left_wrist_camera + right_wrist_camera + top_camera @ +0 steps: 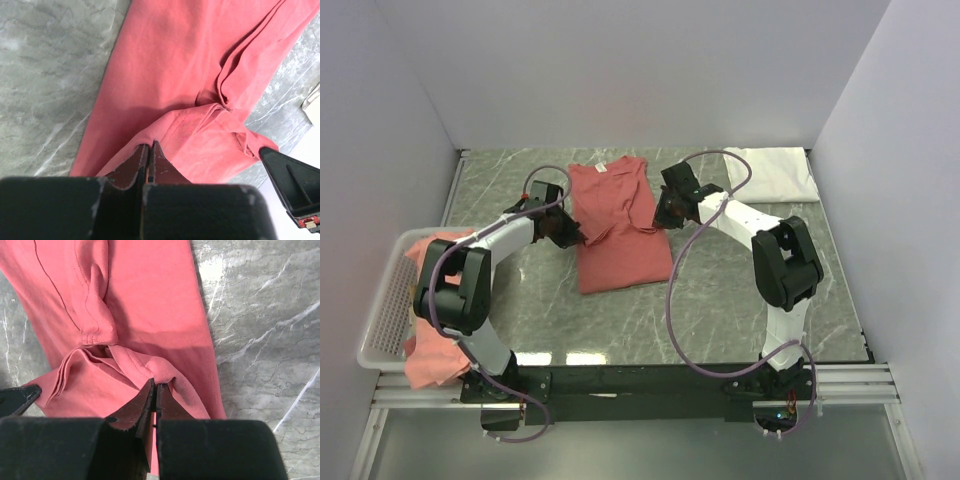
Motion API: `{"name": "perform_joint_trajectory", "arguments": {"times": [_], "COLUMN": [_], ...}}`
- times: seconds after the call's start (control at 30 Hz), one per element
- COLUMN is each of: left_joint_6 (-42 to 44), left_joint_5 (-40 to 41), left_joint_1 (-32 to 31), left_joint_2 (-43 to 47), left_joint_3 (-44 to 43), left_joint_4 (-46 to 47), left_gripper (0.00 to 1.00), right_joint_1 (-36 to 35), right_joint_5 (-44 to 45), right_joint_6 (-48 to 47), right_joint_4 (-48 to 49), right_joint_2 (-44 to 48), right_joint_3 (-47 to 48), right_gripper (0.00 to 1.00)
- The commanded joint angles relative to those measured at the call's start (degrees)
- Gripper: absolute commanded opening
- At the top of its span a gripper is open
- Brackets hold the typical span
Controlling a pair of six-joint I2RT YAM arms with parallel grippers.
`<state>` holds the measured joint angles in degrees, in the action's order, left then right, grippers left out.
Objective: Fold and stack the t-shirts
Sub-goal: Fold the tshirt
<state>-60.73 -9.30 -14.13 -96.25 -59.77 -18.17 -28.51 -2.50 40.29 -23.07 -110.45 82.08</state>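
Fingers [127, 170] pinch shirt [170, 75]; marbled table [50, 75], white walls [620, 70].

Grey marbled table [740, 300] is filling the workspace, with veining showing clearly in both wrist views; white mesh basket [382, 320] is sitting at the left edge, towards the near side; plain white walls [620, 70] are boxing the table in on the left, back and right; black base plate [640, 378] is running along the near edge; aluminium rails [860, 385] are lying just in front of it; light is glaring off the marble beside that plate.
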Motion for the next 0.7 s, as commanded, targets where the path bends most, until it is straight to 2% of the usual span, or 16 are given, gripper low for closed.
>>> {"name": "perform_joint_trajectory", "arguments": {"times": [0.0,0.17,0.23,0.27,0.3,0.33,0.37,0.4,0.47,0.5,0.6,0.67], "left_joint_6": [1.0,0.9,1.0,1.1,1.2,1.2,1.4,1.9,3.2,4.2,5.6,5.5], "left_joint_5": [-0.9,-1.2,-1.2,-1.1,-0.4,-0.2,-0.2,-0.6,-1.3,-1.2,0.2,0.9], "left_joint_1": [0.6,1.1,1.7,2.0,2.6,3.1,3.5,4.5,5.4,6.0,5.8,5.3], "left_joint_2": [-0.3,-1.5,-1.4,-1.4,-1.1,-0.9,-0.4,-0.2,0.5,1.1,4.1,6.8], "left_joint_3": [-2.4,-2.8,-2.7,-2.8,-2.8,-2.6,-2.7,-3.0,-3.6,-4.2,-3.6,-1.9], "left_joint_4": [1.8,2.1,2.7,2.6,2.4,3.0,3.1,2.9,2.6,2.4,1.3,1.5], "left_gripper": [0.01,0.01,0.04,0.06,0.15,0.19,0.26,0.45,0.53,0.56,0.57,0.51], "right_joint_1": [0.7,1.4,1.5,1.5,1.6,1.7,2.0,2.2,2.7,2.7,2.6,2.1], "right_joint_5": [0.0,-0.6,-1.1,-1.4,-1.4,-1.3,-1.2,-1.1,-0.9,-0.6,0.3,0.8], "right_joint_6": [-0.7,-1.4,-2.0,-2.1,-2.2,-2.6,-2.7,-2.8,-2.9,-3.0,-3.2,-3.1], "right_joint_4": [2.7,1.8,1.4,1.5,1.5,1.4,1.4,1.0,0.9,1.4,2.0,2.8], "right_joint_2": [-0.9,-3.6,-4.4,-4.9,-5.2,-5.4,-5.7,-5.7,-4.9,-4.1,-0.4,2.6], "right_joint_3": [2.5,5.0,6.2,6.5,7.0,7.4,7.6,8.2,7.8,6.6,3.5,1.4], "right_gripper": [0.0,0.0,0.05,0.15,0.21,0.26,0.37,0.42,0.51,0.52,0.55,0.55]}}
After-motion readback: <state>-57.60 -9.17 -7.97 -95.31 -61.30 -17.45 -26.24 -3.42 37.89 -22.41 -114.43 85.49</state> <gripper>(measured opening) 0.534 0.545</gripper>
